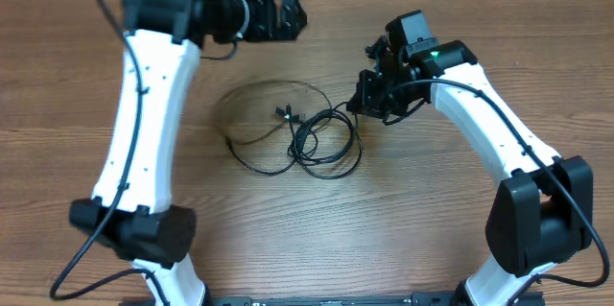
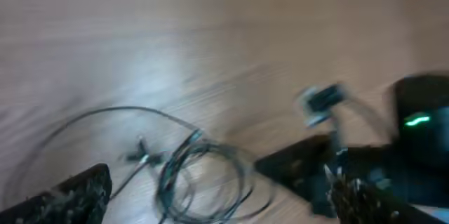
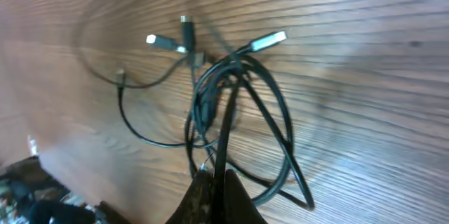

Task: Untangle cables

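Observation:
The cables [image 1: 317,141] lie mid-table as thin black loops, with one wide loop [image 1: 251,105] spreading left. In the right wrist view the bundle [image 3: 238,104] shows grey plug ends [image 3: 269,40]. My right gripper [image 3: 216,172] is shut on one black strand rising from that bundle. From overhead this gripper [image 1: 365,105] sits at the loops' right edge. My left gripper [image 1: 292,14] hangs open, high and behind the cables and apart from them. Its blurred wrist view shows both fingers [image 2: 74,194] spread wide over the loops [image 2: 200,178], holding nothing.
The table is bare wood [image 1: 432,220]. The white left arm [image 1: 149,124] stretches along the left side and the white right arm [image 1: 489,124] along the right. The right arm's dark wrist with a green light [image 2: 417,120] shows in the left wrist view.

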`<state>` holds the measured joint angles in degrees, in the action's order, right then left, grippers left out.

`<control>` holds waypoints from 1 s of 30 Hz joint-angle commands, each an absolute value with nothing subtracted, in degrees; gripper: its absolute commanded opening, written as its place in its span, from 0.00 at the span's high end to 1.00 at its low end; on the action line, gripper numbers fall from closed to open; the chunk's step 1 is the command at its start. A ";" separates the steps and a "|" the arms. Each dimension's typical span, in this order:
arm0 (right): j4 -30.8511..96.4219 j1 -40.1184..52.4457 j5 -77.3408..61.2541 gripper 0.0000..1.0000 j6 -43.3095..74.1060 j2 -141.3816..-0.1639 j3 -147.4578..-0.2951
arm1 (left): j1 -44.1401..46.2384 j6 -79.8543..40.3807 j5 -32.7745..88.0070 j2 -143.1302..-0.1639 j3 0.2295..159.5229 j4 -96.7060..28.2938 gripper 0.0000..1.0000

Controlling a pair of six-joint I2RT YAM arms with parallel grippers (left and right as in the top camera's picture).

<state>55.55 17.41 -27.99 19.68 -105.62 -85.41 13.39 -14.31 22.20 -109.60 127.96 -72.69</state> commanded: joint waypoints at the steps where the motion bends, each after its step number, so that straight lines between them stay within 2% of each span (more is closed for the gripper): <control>1: 55.90 16.78 -26.35 0.96 19.46 -105.58 -85.06 | 15.16 -8.93 15.97 -112.40 128.66 -78.72 0.00; 11: 60.77 15.73 -16.53 0.96 20.80 -105.58 -85.06 | 22.98 -8.34 12.88 -124.99 128.57 -91.79 0.08; 17: 60.82 15.62 -16.51 0.96 20.78 -105.58 -85.06 | 23.66 -14.74 10.09 -133.45 127.46 -93.82 0.26; 26: 60.80 15.62 -16.51 0.96 20.75 -105.58 -85.06 | 24.08 -15.92 12.69 -133.71 113.10 -84.20 0.53; 30: 60.80 15.62 -16.56 0.96 20.78 -105.58 -85.06 | 24.08 -15.90 15.38 -133.71 108.20 -77.19 0.53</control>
<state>61.04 15.92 -17.37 20.67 -105.62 -85.36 23.92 -15.09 12.34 -133.45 111.02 -80.23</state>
